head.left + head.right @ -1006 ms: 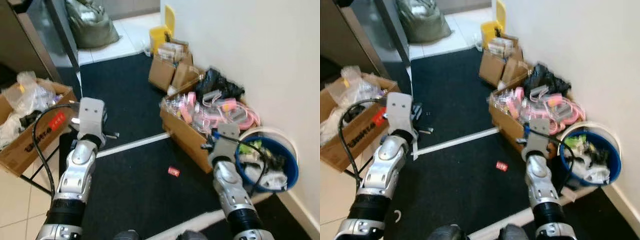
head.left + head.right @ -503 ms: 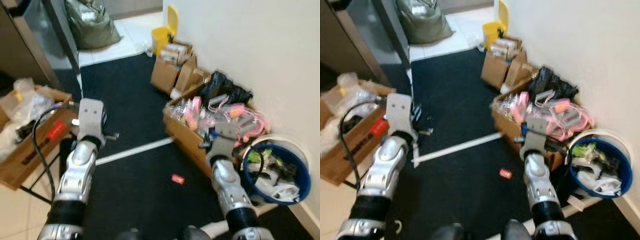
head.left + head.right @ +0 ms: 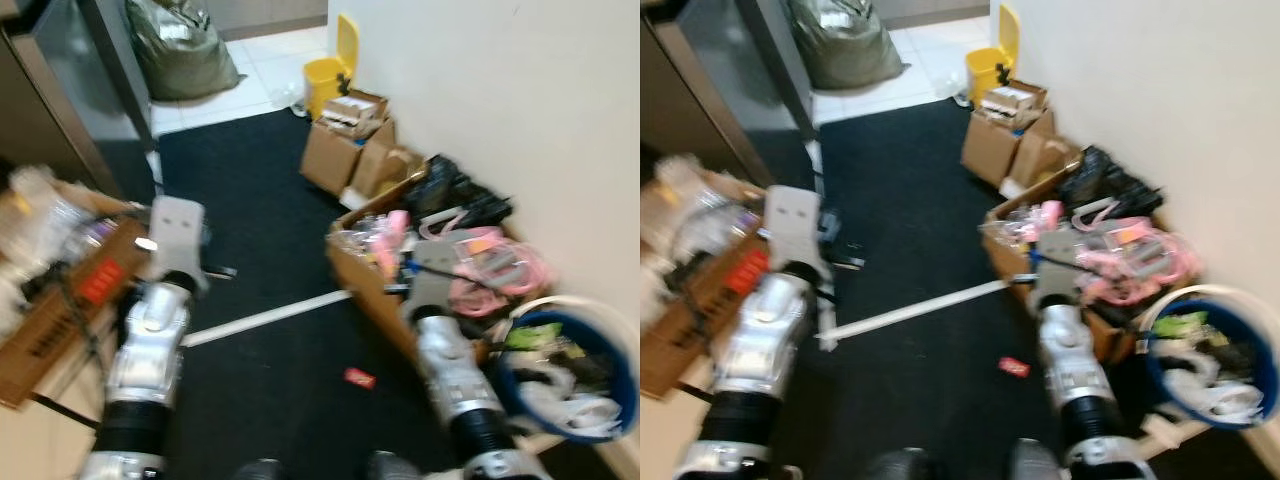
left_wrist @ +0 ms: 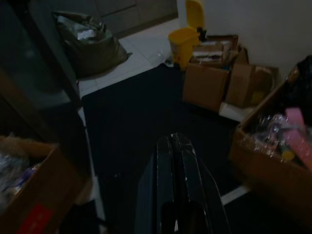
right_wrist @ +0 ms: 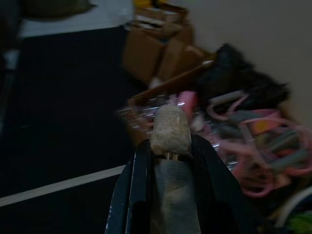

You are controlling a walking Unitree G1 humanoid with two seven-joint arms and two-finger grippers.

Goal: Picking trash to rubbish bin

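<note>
Black mat [image 3: 250,200]: view has moved forward, so the robot is advancing. Blue bin [image 3: 610,365] at right, near. Right tool [image 5: 168,146] clamps pale trash [image 5: 169,129]; left tool [image 4: 175,161] closed, empty. Red scrap [image 3: 359,378] remains on floor.

- One blue bucket [image 3: 618,372] full of rubbish.
- One yellow bin [image 3: 329,78] with its lid up.
- One small red scrap [image 3: 359,378] on the black mat.
- One bulging sack [image 3: 178,48] on the white tiles.
- Four cardboard boxes: a pair by the wall [image 3: 352,152], one of pink bits [image 3: 372,275], one at the left [image 3: 62,300].
</note>
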